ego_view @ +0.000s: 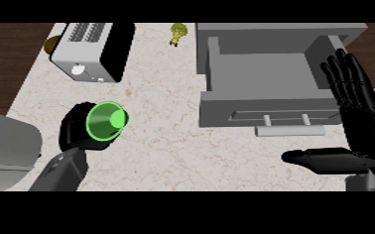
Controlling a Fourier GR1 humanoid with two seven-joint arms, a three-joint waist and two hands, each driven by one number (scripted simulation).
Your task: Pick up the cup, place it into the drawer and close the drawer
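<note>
A green cup [107, 120] is at the left of the counter, its mouth facing up toward me. My left hand [75, 128] is curled round it from the left and behind, partly hidden by the cup. The grey drawer [219, 108] stands pulled open at the right, its inside bare, with a bar handle [288, 130] at its front. My right hand [350, 106] is open at the right edge, fingers straight and pointing up beside the drawer's right wall, thumb stretched left below the handle.
A white and black toaster [89, 50] stands at the back left. A small yellow-green object [177, 33] lies at the back near the drawer cabinet. A grey rounded object [16, 146] sits at the left edge. Marble counter [168, 148] lies between cup and drawer.
</note>
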